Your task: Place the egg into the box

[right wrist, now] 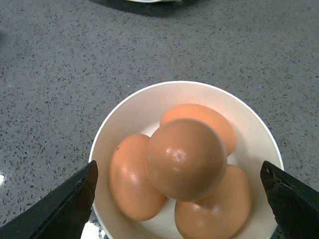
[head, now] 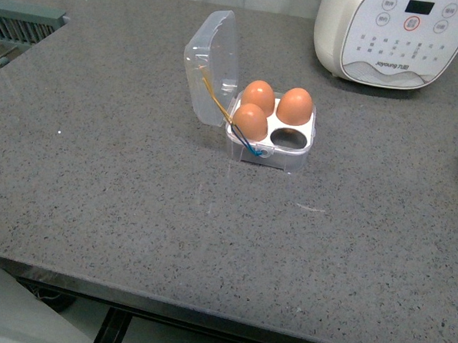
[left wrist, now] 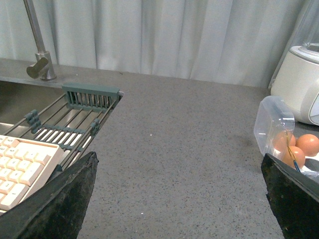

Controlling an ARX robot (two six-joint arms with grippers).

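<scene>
The box (head: pixel 273 135) stands on the grey counter with its clear lid (head: pixel 213 67) raised. Three orange-brown eggs fill its holes and the front right hole (head: pixel 290 138) is bare. In the right wrist view a white bowl (right wrist: pixel 149 94) holds several eggs, and the egg (right wrist: pixel 187 159) lies on top of the pile. My right gripper (right wrist: pixel 178 166) hangs open above it, a finger on either side of the bowl. My left gripper (left wrist: pixel 179 158) is open over bare counter, with the box (left wrist: pixel 279 129) off to one side. Neither arm shows in the front view.
A big white appliance (head: pixel 393 38) stands behind the box at the back right. A sink with a green drying rack (left wrist: pixel 84 107), a keyboard (left wrist: pixel 25 164) and a tap (left wrist: pixel 40 59) lies at the far left. The counter's front edge (head: pixel 206 316) runs close by.
</scene>
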